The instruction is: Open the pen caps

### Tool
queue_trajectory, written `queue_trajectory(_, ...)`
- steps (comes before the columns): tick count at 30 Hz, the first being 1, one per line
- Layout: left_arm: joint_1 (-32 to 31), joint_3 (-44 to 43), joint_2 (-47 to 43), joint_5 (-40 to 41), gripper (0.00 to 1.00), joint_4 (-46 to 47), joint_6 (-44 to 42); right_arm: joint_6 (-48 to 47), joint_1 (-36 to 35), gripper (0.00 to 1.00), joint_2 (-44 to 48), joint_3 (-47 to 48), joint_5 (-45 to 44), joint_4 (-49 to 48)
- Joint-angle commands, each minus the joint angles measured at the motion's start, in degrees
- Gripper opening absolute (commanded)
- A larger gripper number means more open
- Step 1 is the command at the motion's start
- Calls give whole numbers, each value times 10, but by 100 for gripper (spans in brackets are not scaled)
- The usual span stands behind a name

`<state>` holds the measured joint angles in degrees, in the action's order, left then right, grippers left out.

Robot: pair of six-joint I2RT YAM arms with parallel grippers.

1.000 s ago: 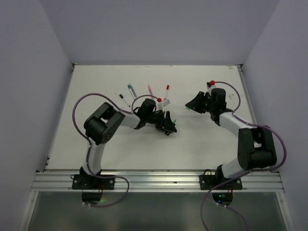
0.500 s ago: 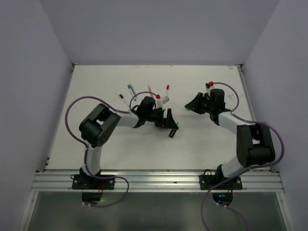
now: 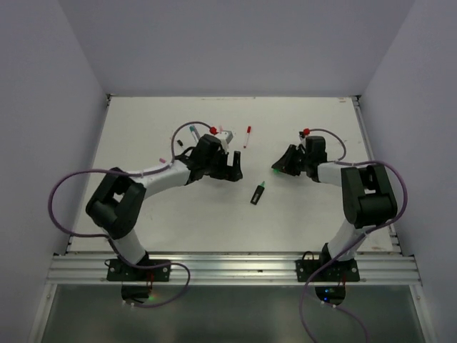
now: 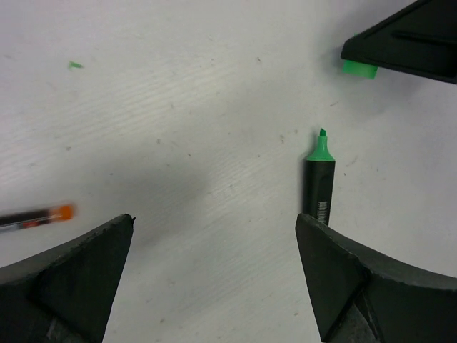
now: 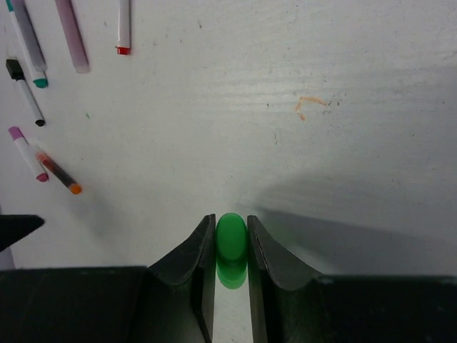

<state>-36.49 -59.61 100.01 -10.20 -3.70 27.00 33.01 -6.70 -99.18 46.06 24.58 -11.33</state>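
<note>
The stubby green-and-black highlighter [image 3: 258, 193] lies uncapped on the table between the arms, its green tip bare; it also shows in the left wrist view [image 4: 318, 182]. My right gripper [image 5: 231, 223] is shut on the bright green cap [image 5: 231, 236] just above the table; the cap also shows in the left wrist view [image 4: 359, 68]. My left gripper [image 4: 214, 220] is open and empty, a little to the left of the highlighter. In the top view the left gripper [image 3: 232, 168] and the right gripper [image 3: 279, 166] face each other.
Several thin pens lie at the back of the table: a red-tipped one [image 5: 123, 25], a pinkish one [image 5: 71, 32], a teal-capped one [image 5: 28, 43], a black one [image 5: 25, 93], a magenta one [image 5: 27, 153] and an orange-tipped one [image 5: 58, 175]. Side walls enclose the table.
My left gripper has let go of the highlighter and drawn back to the left. The highlighter now lies on the table. My right gripper still holds the green cap, shifted slightly.
</note>
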Motion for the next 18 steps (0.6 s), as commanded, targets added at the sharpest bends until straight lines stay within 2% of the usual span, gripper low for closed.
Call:
queue_trajectory(1, 5, -10, -92, 130, 100, -80, -58, 2, -6, 0, -25, 34, 16, -19)
queue_trajectory(5, 19, -2, -158, 180, 100, -110, -59, 10, -15, 1, -54, 40, 27, -46)
queue_trajectory(9, 39, 20, -228, 190, 100, -121, -63, 26, -24, 12, -80, 38, 35, -89)
queue_trajectory(15, 71, 52, -281, 201, 100, -126, -68, 35, -31, 30, -102, 35, 35, -121)
queue_trajectory(18, 93, 71, -300, 188, 100, -117, -58, 35, -32, 35, -102, 23, 26, -128)
